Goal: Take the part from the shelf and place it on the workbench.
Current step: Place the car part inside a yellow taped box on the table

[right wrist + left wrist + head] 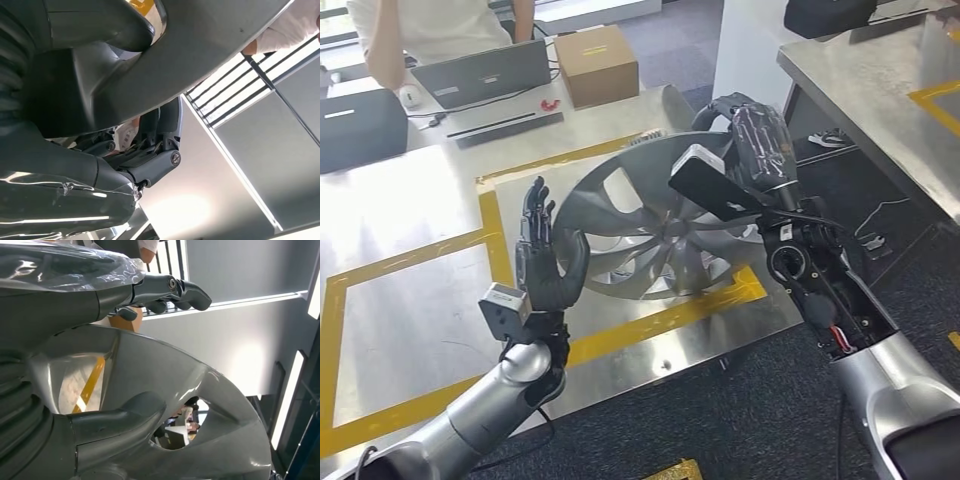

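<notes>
Head view shows one part [663, 215], a large silver disc with curved spokes like a wheel cover, held over the steel surface [403, 300] between two robot hands. The disc is tilted: its left near edge sits low, close to the surface, and its right far edge is raised, so its face looks up and toward the left. Being round, it has no clear long axis. It lies above the yellow tape rectangle [495, 235] marked on the surface, and whether its low edge touches the steel cannot be told.

The left robot hand [545, 262] is at the disc's left rim, fingers pointing up behind the rim and thumb curled round the front, open and not pinching the edge. In the left wrist view the thumb [113, 427] lies against the part [211, 405] and the fingers [177, 290] reach past its edge. The right robot hand [758, 140] wraps the right far rim from above; the right wrist view shows its fingers [158, 165] curled under the part [211, 45].

On the far side of the surface stand one cardboard box [595, 65], two laptops [482, 72], one mouse [410, 96], and one person in a white top [426, 25]. A second steel bench [878, 90] stands at far right.
</notes>
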Robot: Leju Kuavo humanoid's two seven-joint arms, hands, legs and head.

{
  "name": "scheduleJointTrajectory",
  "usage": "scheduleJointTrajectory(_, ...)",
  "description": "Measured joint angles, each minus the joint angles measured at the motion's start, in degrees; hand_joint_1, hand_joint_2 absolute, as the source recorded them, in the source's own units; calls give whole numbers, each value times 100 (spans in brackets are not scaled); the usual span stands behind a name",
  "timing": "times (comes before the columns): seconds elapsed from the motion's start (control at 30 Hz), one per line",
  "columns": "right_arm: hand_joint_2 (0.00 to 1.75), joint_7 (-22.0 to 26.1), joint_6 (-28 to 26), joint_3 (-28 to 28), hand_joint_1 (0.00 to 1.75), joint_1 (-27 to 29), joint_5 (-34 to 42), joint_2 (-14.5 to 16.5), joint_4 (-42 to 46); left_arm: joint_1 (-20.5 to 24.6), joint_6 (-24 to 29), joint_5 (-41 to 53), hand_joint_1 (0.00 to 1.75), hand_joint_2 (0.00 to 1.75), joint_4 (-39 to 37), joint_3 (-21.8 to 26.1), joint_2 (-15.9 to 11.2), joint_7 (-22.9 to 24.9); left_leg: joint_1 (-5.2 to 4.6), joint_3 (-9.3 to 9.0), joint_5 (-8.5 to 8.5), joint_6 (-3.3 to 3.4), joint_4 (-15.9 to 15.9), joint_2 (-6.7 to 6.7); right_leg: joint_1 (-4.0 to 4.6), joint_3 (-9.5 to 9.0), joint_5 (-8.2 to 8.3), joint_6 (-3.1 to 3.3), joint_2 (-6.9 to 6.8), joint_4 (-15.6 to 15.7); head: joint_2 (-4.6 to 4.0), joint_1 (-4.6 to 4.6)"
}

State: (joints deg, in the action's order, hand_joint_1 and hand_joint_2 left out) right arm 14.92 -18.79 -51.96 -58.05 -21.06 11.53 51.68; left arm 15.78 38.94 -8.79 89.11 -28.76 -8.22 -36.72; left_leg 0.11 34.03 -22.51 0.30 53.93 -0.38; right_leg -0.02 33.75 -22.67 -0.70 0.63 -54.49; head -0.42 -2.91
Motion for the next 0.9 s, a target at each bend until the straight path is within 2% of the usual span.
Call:
scheduleJointTrajectory(0.17, 175, 125, 52, -81, 175, -187, 38, 241, -426, 18, -22, -19, 0, 175, -16, 69, 15, -16, 3, -8, 14, -38, -23, 1, 2, 5, 1, 24, 1, -1, 0, 0)
scheduleJointTrajectory(0.37, 175, 132, 65, -200, 175, -360, 50, 428, -751, 30, -37, -22, 0, 175, -18, 127, 17, -26, 2, -17, 12, -48, -24, 0, 1, -6, -2, 31, -1, 1, 0, 2)
scheduleJointTrajectory(0.9, 175, -103, 62, -737, 175, -657, 742, 498, -954, 90, 15, -5, 0, 175, -4, 219, 72, -49, -6, -37, 10, -49, -23, -1, -3, -37, 0, 30, -3, 15, 0, 2)
